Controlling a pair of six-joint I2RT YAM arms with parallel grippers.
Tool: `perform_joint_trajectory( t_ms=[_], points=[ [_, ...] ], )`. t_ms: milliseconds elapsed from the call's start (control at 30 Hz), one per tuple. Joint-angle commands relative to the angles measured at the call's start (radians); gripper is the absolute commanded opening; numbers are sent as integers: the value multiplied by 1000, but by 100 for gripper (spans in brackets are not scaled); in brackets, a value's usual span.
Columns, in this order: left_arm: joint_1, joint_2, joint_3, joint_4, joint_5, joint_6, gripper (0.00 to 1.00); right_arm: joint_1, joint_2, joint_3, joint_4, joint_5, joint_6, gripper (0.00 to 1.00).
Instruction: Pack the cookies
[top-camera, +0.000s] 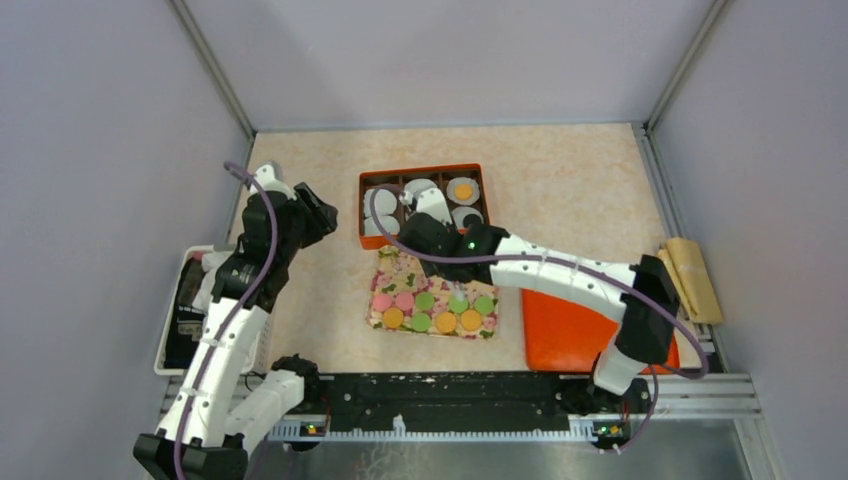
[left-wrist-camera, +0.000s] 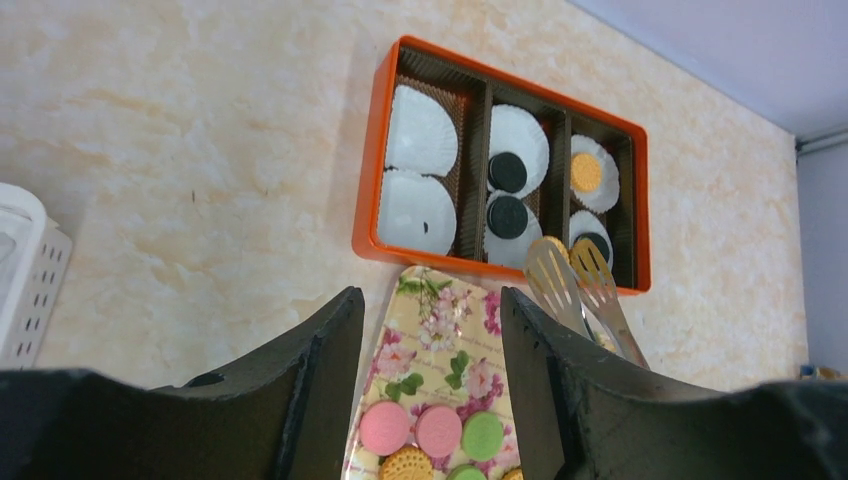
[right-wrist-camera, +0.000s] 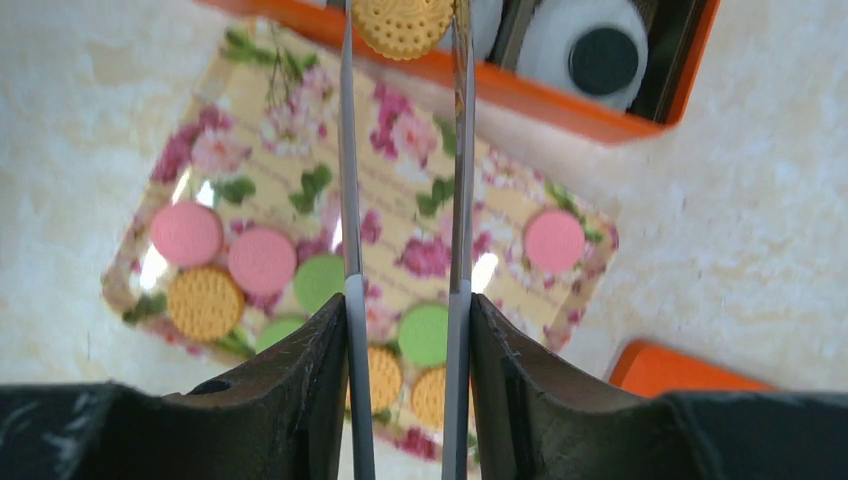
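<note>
My right gripper (right-wrist-camera: 405, 310) is shut on metal tongs (right-wrist-camera: 349, 150). The tongs pinch an orange cookie (right-wrist-camera: 402, 25) over the near edge of the orange box (top-camera: 420, 169). The box holds white paper cups, some with black cookies (left-wrist-camera: 507, 172) and one with an orange cookie (left-wrist-camera: 586, 172). The floral tray (top-camera: 400, 265) in front of the box carries several pink, green and orange cookies (top-camera: 432, 300). My left gripper (left-wrist-camera: 430, 300) is open and empty, hovering left of the box. The tongs (left-wrist-camera: 570, 285) also show in the left wrist view.
A white basket (top-camera: 180, 310) stands at the table's left edge beside the left arm. An orange lid (top-camera: 560, 335) lies under the right arm. A tan block (top-camera: 693, 275) lies at the right edge. Grey walls close in the table.
</note>
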Motion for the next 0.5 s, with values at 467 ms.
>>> perform_joint_trajectory(
  t_ms=[467],
  points=[
    [44, 0, 5, 15, -38, 29, 59, -169, 530, 649, 90, -140, -278, 13]
  ],
)
